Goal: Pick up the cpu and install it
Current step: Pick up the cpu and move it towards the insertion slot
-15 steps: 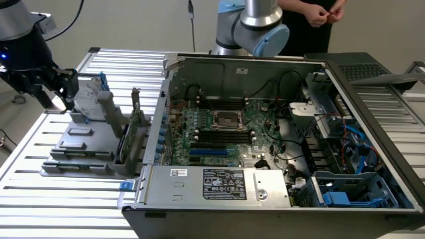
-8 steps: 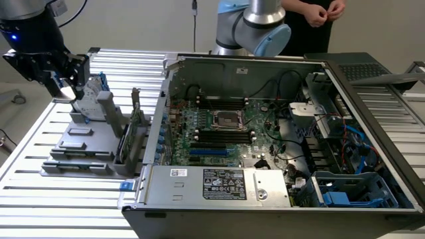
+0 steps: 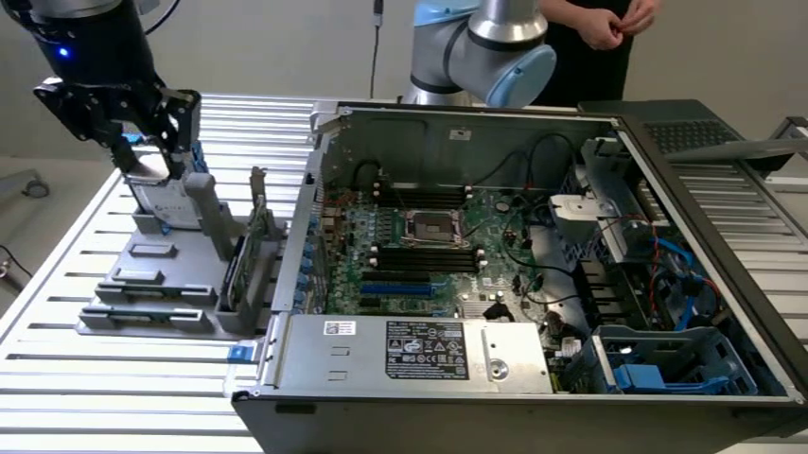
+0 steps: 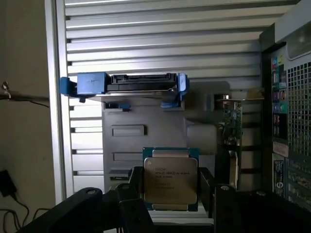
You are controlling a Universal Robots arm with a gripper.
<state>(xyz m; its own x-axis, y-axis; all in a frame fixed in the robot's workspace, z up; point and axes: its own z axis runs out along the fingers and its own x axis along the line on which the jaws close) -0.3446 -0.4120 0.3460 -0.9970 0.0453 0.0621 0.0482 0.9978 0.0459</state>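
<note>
I have the cpu [image 4: 170, 171] pinched in my end effector [image 4: 171, 190], lifted clear of its grey holder [image 4: 146, 124]. The motherboard socket [image 3: 430, 227] sits empty, so installation is not yet done.

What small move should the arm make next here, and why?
Probably carry it toward the exterior view's right: the jaws look closed on the CPU above the grey tray, while the socket sits on the motherboard inside the open case.
</note>
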